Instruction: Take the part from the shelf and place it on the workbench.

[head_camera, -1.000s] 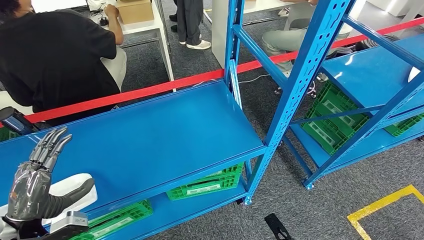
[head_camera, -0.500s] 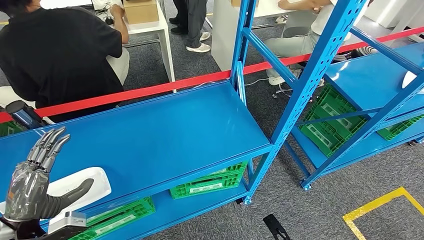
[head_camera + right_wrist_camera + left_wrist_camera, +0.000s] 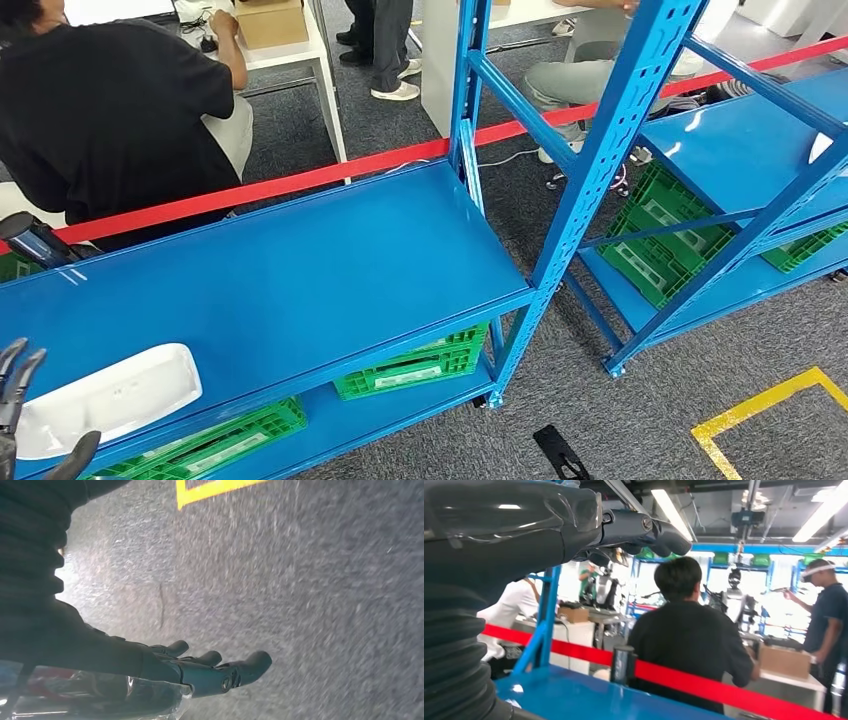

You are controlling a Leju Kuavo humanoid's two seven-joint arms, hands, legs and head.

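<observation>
both hands' fingers spread, released: left hand beside part (untouched), right hand.

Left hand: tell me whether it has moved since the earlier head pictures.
Yes. The left hand has dropped toward the picture's lower left corner, off the white part, which lies uncovered on the blue shelf.

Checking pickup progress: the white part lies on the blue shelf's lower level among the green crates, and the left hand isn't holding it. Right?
Not quite. The head view shows the white part on the upper level of the blue shelf, above the green crates. The left hand indeed isn't holding it.
</observation>
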